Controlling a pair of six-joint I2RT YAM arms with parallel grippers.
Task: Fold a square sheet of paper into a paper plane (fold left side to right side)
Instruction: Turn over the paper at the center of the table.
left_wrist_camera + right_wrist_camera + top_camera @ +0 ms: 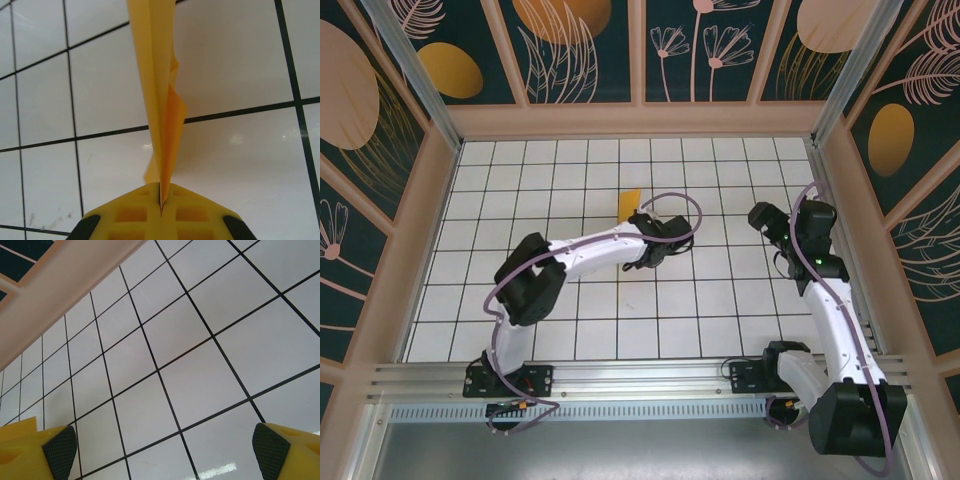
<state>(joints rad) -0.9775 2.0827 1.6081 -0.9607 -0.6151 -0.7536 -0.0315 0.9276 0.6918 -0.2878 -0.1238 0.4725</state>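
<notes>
Now left pincer pinches paper plane by its folded keel — light, flimsy, crushable; right pincer wide, empty.

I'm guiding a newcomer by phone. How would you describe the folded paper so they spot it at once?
On the white gridded table, follow the left arm's fingers to near the middle. Pinched between them is the paper plane, a narrow orange-yellow fold; unlike the orange ovals, it isn't painted on the walls.

Robot lab test cell: white black-gridded counter boxed in by dark teal leaf-painted wall panels, aluminium mounting rail at near edge.
</notes>
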